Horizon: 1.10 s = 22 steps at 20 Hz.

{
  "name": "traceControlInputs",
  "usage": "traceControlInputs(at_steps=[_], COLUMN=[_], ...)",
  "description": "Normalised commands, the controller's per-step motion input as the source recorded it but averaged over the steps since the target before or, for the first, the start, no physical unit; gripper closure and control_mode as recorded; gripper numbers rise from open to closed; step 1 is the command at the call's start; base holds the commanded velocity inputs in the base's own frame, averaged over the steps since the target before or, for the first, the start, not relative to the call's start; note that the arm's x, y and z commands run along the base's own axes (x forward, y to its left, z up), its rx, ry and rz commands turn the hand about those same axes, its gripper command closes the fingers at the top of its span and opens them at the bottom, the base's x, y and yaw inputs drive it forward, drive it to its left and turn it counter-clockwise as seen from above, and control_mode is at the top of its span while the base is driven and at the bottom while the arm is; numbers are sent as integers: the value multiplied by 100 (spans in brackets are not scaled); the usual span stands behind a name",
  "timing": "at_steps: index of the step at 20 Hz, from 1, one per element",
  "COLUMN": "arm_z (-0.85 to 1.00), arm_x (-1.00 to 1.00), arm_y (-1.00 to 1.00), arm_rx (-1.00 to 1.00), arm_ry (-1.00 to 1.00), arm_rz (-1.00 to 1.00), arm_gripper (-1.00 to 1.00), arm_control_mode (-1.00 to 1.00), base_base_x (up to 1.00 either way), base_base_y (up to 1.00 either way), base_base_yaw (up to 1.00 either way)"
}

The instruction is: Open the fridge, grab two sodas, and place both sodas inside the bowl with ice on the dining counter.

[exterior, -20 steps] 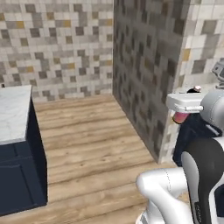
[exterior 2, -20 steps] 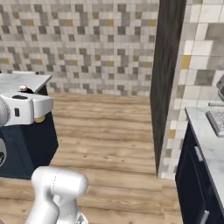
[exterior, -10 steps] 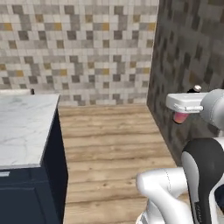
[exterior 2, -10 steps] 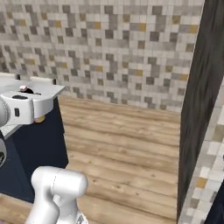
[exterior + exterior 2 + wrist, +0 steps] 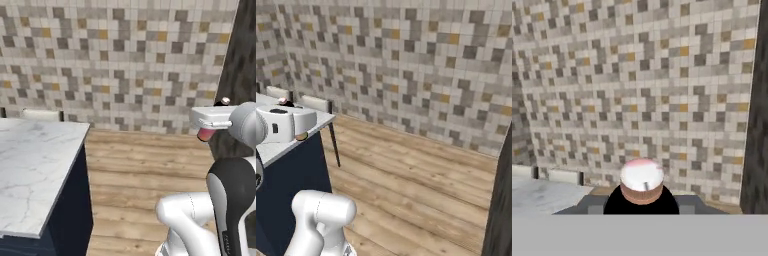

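Mosaic tile wall and plank floor fill the left base view; the marble counter sits lower left, and the gripper at right pinches the pink soda. Right base view: counter at left. Hand view: soda clamped between the jaws.
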Motion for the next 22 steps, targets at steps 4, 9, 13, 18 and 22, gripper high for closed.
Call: traceControlInputs(at_steps=[4,9,13,18,22], arm_z=[0,0,0,0,0], arm_x=[0,0,0,0,0], arm_y=[0,0,0,0,0], arm_rx=[0,0,0,0,0], arm_ry=[0,0,0,0,0], arm_rz=[0,0,0,0,0], arm_gripper=[100,100,100,100,100], arm_control_mode=[100,100,100,100,100], base_base_x=[83,78,73,72,68], base_base_y=[-48,-52,-53,-53,-53], base_base_yaw=[40,41,38,39,40])
